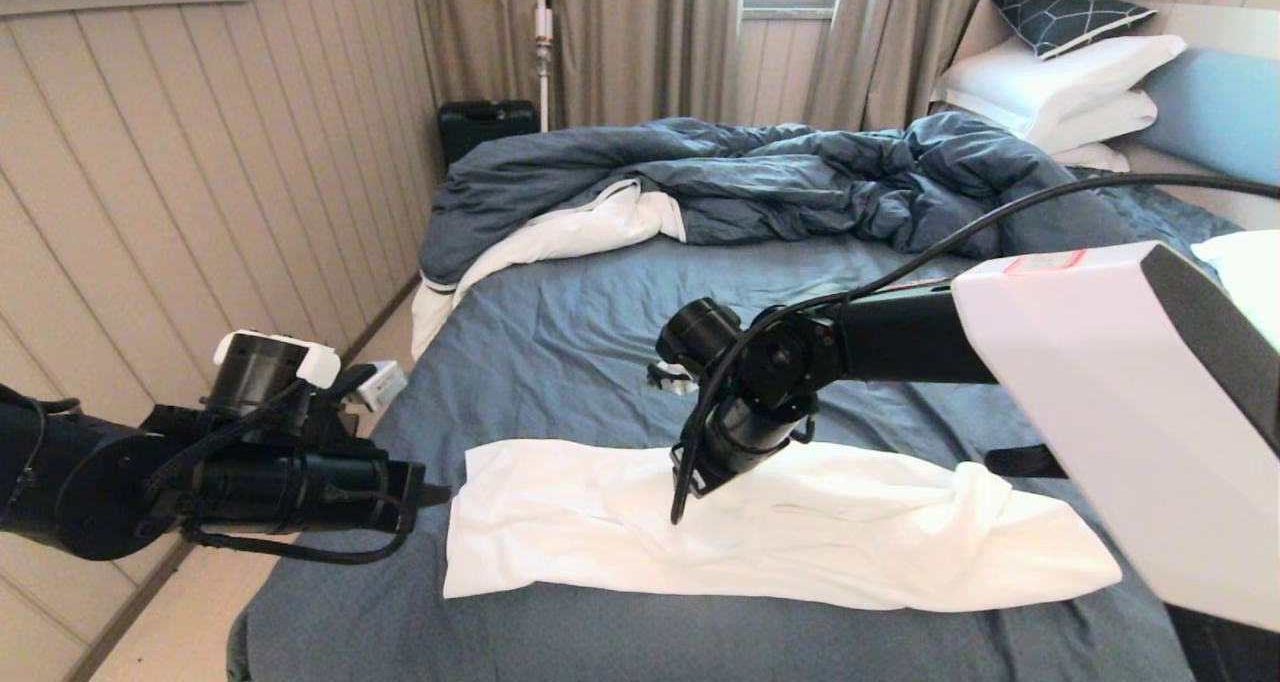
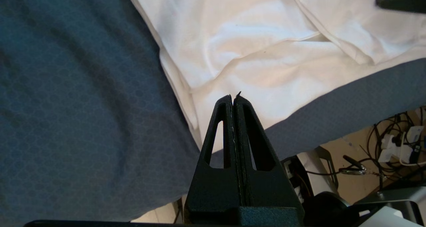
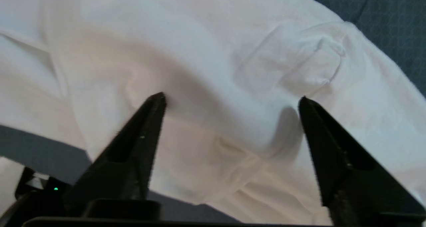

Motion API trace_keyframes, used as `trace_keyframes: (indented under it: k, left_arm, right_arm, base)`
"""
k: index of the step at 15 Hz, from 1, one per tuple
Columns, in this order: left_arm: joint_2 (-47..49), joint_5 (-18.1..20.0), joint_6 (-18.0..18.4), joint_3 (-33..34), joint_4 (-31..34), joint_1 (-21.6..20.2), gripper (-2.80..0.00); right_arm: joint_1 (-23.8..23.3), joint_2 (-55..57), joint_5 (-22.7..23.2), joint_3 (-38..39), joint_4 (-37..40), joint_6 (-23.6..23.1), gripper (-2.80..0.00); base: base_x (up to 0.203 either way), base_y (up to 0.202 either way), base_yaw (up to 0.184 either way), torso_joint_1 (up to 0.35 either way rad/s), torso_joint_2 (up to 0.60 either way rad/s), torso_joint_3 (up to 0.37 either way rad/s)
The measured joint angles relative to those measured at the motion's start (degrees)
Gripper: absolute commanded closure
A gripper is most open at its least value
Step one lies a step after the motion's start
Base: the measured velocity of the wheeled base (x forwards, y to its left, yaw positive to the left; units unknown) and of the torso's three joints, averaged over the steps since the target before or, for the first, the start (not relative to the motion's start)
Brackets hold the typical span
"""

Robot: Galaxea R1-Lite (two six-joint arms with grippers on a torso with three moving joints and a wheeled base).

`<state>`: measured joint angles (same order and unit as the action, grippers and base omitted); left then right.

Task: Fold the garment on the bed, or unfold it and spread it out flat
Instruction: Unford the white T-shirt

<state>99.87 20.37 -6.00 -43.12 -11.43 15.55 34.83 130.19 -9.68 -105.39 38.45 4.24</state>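
The garment (image 1: pixel 600 522) is a white shirt lying as a long folded strip across the near part of the bed (image 1: pixel 600 342), with a bunched ridge toward its right end. My right arm reaches in from the right, and its gripper (image 1: pixel 700 477) hangs low over the strip's middle. In the right wrist view this gripper (image 3: pixel 231 99) stands wide open just above the wrinkled garment (image 3: pixel 216 54), holding nothing. My left gripper (image 1: pixel 435 495) hovers at the strip's left end, near the bed's left side. It (image 2: pixel 234 97) is shut and empty over the cloth's (image 2: pixel 266 54) corner.
A rumpled dark blue duvet (image 1: pixel 760 177) with white lining (image 1: pixel 570 232) covers the far half. White pillows (image 1: pixel 1060 82) and a blue headboard (image 1: pixel 1215 112) stand at the back right. A panelled wall runs close along the left. Cables (image 2: pixel 399 143) lie on the floor.
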Motion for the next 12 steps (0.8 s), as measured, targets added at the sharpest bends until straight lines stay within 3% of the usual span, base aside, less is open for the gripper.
trace_keyframes:
  k: [7,12]
  left_arm:
    - [1.24,-0.01,-0.01,1.05,-1.34,1.71,0.0]
    - [1.7,-0.01,-0.01,1.53,-1.44,2.57,0.0]
  right_arm:
    - [-0.52,-0.18,-3.66,-1.0,-0.04,0.18,0.0]
    - [-6.52,-2.8,-4.69,-3.85,-0.05,-0.46,0.0]
  base:
    - [0.0,0.0,0.0,0.0,0.0,0.0]
    - [0.0,0.0,0.0,0.0,0.0,0.0]
